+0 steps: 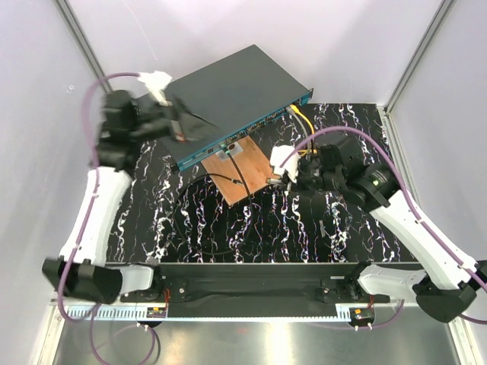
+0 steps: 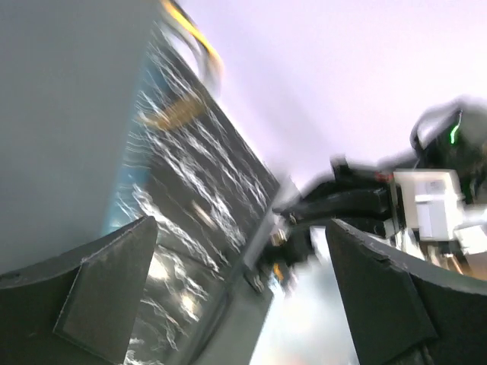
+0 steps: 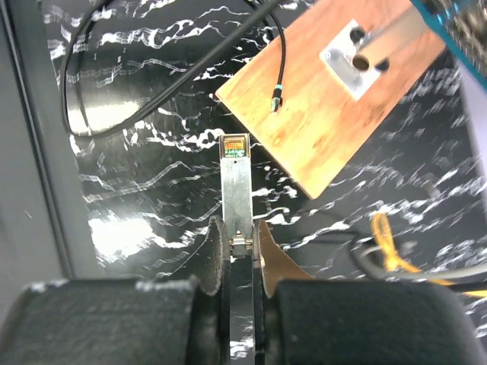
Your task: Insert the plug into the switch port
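The switch (image 1: pixel 228 87) is a flat dark grey box lying at an angle at the back, its teal front face (image 1: pixel 259 125) with a row of ports turned toward the mat. It also shows in the left wrist view (image 2: pixel 61 114). My left gripper (image 1: pixel 185 125) moves fast above the left half of the switch's top, open and empty, its fingers (image 2: pixel 91 296) wide apart. My right gripper (image 1: pixel 287 177) is shut on a silver metal plug (image 3: pixel 237 186). The plug points past the corner of the copper-brown board and stays apart from the switch, whose teal edge (image 3: pixel 456 30) shows at top right.
A copper-brown square board (image 1: pixel 245 169) lies in front of the switch and shows in the right wrist view (image 3: pixel 327 114), a thin black cable (image 3: pixel 152 91) ending on it. A yellow cable (image 1: pixel 300 118) runs from the switch's right end. White walls enclose the black marbled mat (image 1: pixel 152 228).
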Robot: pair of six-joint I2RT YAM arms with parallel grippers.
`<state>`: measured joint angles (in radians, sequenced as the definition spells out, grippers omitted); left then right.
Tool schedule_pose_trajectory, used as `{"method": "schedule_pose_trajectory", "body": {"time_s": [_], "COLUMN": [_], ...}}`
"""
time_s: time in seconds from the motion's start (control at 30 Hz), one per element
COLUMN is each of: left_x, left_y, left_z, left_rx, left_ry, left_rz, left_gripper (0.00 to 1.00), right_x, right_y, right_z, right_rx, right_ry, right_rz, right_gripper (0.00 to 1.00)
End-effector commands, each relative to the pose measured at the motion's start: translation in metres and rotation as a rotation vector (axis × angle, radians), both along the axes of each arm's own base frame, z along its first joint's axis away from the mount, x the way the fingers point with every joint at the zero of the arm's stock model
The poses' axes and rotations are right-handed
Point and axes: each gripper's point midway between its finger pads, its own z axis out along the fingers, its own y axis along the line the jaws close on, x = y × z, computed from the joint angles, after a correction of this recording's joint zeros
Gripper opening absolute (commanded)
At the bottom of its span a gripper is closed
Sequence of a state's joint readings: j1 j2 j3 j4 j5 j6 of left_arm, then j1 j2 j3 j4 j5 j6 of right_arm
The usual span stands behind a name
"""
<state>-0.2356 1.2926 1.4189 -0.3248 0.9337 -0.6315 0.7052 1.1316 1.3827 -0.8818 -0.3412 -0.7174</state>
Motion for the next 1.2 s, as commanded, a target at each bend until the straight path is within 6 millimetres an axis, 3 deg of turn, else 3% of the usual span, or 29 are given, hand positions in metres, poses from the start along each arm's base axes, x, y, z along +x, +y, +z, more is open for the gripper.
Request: {"method": "schedule_pose_trajectory", "body": {"time_s": [0.0,0.03,0.07,0.1,0.13,0.17,0.23,0.33,0.4,0.5,0.53,0.7,0.9,1.17], "left_x": [-0.005,-0.004,-0.001,-0.003,-0.008,-0.006,-0.006,-0.006,-0.004,0.001,0.003,0.018,0.037,0.058], "left_y": [0.06,0.091,0.107,0.122,0.15,0.164,0.197,0.215,0.217,0.222,0.223,0.225,0.187,0.166], "left_z": [0.052,0.059,0.044,0.041,0.042,0.024,0.006,-0.032,-0.049,-0.054,-0.065,-0.068,-0.062,-0.061], "left_rx": [-0.066,-0.075,-0.1,-0.119,-0.156,-0.172,-0.189,-0.207,-0.237,-0.303,-0.334,-0.384,-0.42,-0.471], "left_ry": [-0.079,-0.1,-0.042,-0.041,-0.034,0.003,0.049,0.152,0.18,0.169,0.201,0.139,0.09,0.086], "left_rz": [0.167,0.274,0.329,0.379,0.489,0.533,0.658,0.727,0.742,0.778,0.782,0.785,0.66,0.582], "left_gripper": [0.99,0.99,0.99,0.99,0.99,0.99,0.99,0.99,0.99,0.99,0.99,0.99,0.99,0.94], "right_x": [0.015,0.018,0.02,0.026,0.03,0.035,0.045,0.062,0.072,0.084,0.09,0.107,0.117,0.13], "right_y": [0.008,0.009,0.009,0.008,0.006,0.003,0.0,-0.005,-0.005,-0.005,-0.01,-0.014,-0.012,-0.012], "right_z": [0.025,0.025,0.024,0.027,0.028,0.024,0.022,0.015,0.01,0.007,0.008,0.008,0.009,0.025], "right_rx": [0.133,0.145,0.155,0.184,0.195,0.19,0.192,0.17,0.155,0.163,0.17,0.213,0.228,0.26], "right_ry": [0.086,0.099,0.108,0.114,0.111,0.114,0.113,0.106,0.126,0.152,0.158,0.195,0.191,0.166], "right_rz": [-0.195,-0.223,-0.246,-0.29,-0.318,-0.354,-0.412,-0.499,-0.54,-0.594,-0.62,-0.688,-0.698,-0.711], "right_gripper": [0.0,0.0,0.0,0.0,0.0,0.0,0.0,0.0,0.0,0.0,0.0,0.0,0.0,0.0]}}
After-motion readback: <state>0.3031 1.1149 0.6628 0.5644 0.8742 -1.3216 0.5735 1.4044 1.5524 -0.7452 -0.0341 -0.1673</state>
